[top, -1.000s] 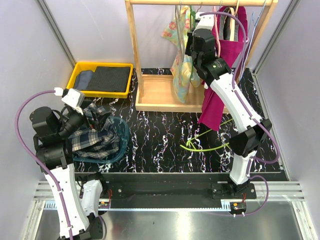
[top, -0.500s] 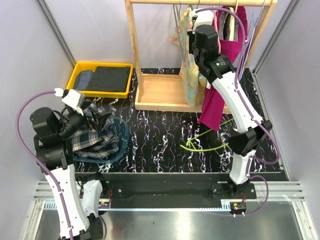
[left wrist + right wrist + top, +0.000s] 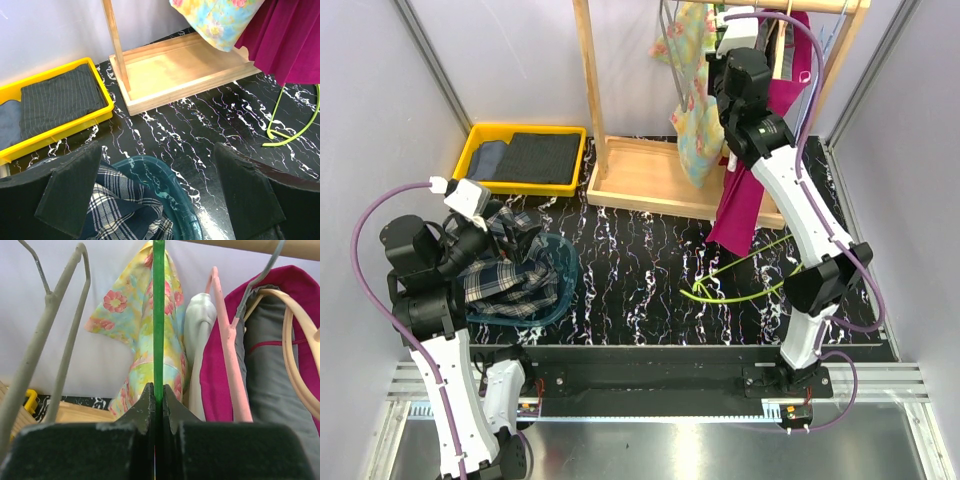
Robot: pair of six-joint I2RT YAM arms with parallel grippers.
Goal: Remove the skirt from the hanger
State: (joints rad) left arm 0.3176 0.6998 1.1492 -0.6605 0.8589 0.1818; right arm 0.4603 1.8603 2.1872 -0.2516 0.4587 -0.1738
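The skirt (image 3: 695, 110) is floral yellow and hangs from a green hanger (image 3: 159, 315) at the wooden rack's rail. My right gripper (image 3: 159, 392) is shut on the green hanger's wire, just below the rail, with the skirt (image 3: 142, 345) right behind it. Far from the rack, my left gripper (image 3: 157, 155) stands wide open over a teal basin (image 3: 172, 175) that holds a plaid cloth (image 3: 120, 205), with nothing between its fingers. In the top view that basin (image 3: 563, 268) is at the left.
A wooden rack (image 3: 640, 180) stands at the back with a magenta garment (image 3: 750, 200), a pink hanger (image 3: 227, 340) and grey wire hangers (image 3: 55, 315). A yellow tray (image 3: 475, 140) holds dark folded cloth. A lime hanger (image 3: 730, 280) lies on the table.
My right gripper has risen towards the rail with the green hanger, and the floral skirt has swung up and right. The rack's base now sits skewed. The left arm has not moved.
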